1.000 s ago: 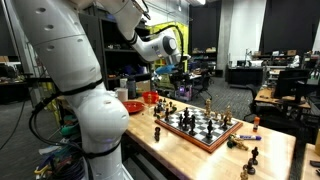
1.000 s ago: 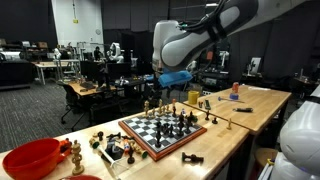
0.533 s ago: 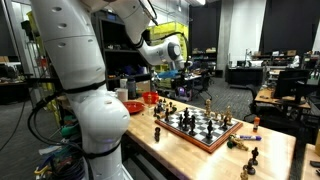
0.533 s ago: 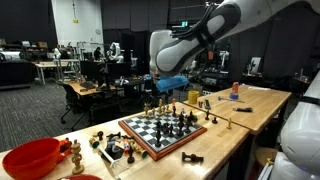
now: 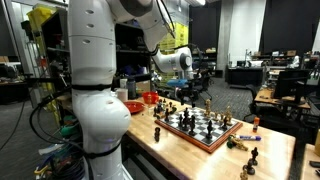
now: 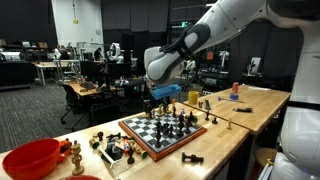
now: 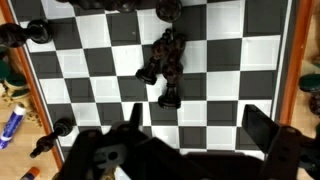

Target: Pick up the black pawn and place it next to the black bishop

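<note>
One arm (image 6: 215,25) hangs over one chessboard (image 6: 160,135) on the wooden counter (image 6: 228,135). Its claw (image 7: 192,115) is released: two fingers are spread wide, with only bare squares between them.

In the wrist view a knot of two black pieces (image 7: 165,65) stands mid-board, just beyond the claw. The nearer and larger of them is clear of both fingers. I cannot tell which piece is the bishop. Two more dark pieces (image 7: 36,32) sit along the left edge of that view.

In an exterior view, one red bowl (image 6: 30,158) rests at the counter's near left end. A small heap of loose pieces (image 6: 112,148) lies just left of the board, and a single piece (image 6: 192,158) lies on its side near the front. One blue marker (image 7: 12,125) lies off the board; its label is too blurred to read.
</note>
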